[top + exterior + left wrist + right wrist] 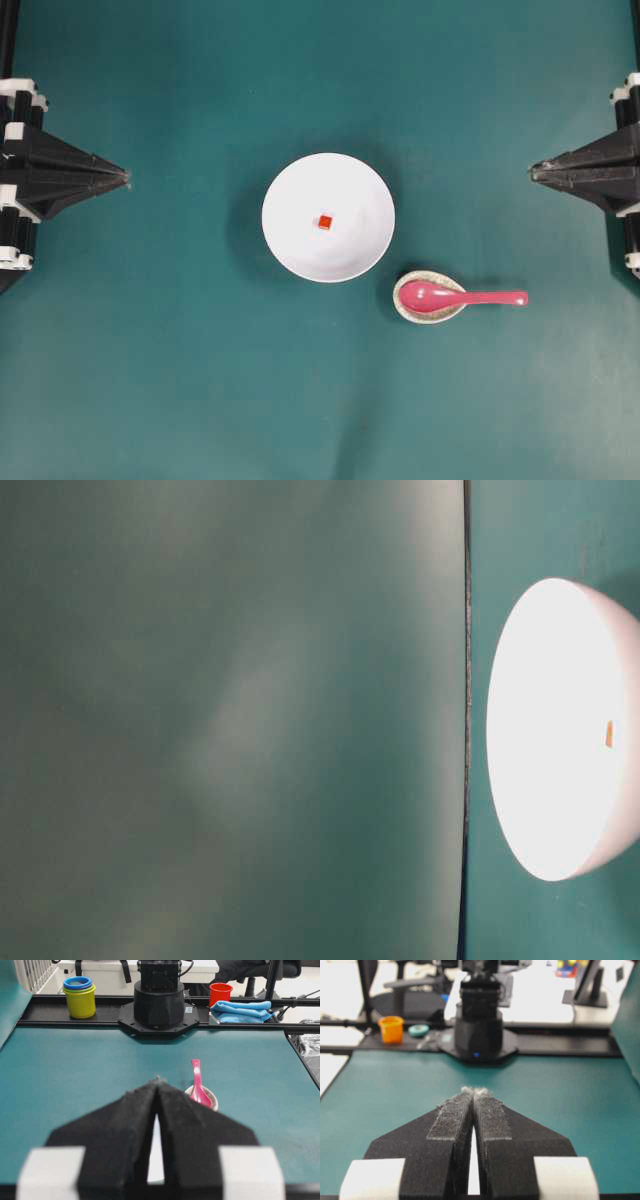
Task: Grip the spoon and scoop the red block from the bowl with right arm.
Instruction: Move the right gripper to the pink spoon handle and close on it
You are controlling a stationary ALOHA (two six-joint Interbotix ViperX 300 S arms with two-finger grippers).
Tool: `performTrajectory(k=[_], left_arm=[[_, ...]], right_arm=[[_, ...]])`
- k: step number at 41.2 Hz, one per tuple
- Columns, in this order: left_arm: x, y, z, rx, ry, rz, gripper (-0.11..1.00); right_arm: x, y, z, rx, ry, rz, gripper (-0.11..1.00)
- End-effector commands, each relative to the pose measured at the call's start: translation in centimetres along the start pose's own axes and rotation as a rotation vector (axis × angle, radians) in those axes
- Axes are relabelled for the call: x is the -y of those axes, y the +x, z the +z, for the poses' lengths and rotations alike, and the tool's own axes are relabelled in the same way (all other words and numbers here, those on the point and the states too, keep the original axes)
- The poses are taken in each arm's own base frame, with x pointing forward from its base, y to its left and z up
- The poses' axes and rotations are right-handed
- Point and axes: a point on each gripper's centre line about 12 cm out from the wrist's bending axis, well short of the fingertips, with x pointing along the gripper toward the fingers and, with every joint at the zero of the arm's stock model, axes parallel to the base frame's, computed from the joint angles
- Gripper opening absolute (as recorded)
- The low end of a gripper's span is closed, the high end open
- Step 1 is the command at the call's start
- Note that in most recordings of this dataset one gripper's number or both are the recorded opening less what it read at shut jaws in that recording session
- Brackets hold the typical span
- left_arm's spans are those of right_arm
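The white bowl [290,190] sits mid-table with the tiny red block [325,221] inside it. Both also show in the table-level view, the bowl [550,680] and the block [609,734]. The pink spoon [460,297] lies right of the bowl, its scoop resting in a small speckled dish [405,310] and its handle pointing right. It also shows in the left wrist view [197,1085]. My left gripper [127,178] is shut and empty at the far left, tips together [158,1080]. My right gripper [533,172] is shut and empty at the far right [474,1091], above and right of the spoon handle.
The table is a teal mat. Beyond its far edges stand stacked yellow cups [80,997], a red cup [220,993], a blue cloth [241,1010] and an orange cup [391,1028]. The opposite arm bases [158,1005] [478,1030] stand at the table ends.
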Motion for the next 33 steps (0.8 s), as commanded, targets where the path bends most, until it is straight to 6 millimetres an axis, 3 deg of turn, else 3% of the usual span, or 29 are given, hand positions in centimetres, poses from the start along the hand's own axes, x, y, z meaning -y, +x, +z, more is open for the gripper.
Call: performTrajectory(k=[1, 13, 20, 22, 29, 33], left_arm=[[0.0, 0.4, 0.7, 0.002, 0.032, -0.003, 0.0], [0.0, 0.4, 0.9, -0.002, 0.012, -0.003, 0.0], [0.0, 0.4, 0.8, -0.006, 0.01, -0.003, 0.0], [0.0, 0.4, 0.8, -0.006, 0.012, -0.003, 0.0], [-0.4, 0.4, 0.8, -0.011, 0.012, 0.02, 0.0], [-0.8, 0.3, 0.7, -0.014, 0.013, 0.04, 0.0]], right_arm=[[0.0, 0.3, 0.6, 0.014, -0.006, 0.002, 0.0], [0.0, 0.6, -0.1, -0.021, 0.064, 0.0, 0.0], [-0.1, 1.1, -2.4, -0.123, 0.084, -0.003, 0.01], [-0.2, 1.3, -3.5, -0.163, 0.102, 0.0, 0.08], [-1.4, 1.3, -8.3, -0.277, 0.159, 0.036, 0.51], [-2.4, 1.0, -10.4, -0.27, 0.192, 0.069, 0.5]])
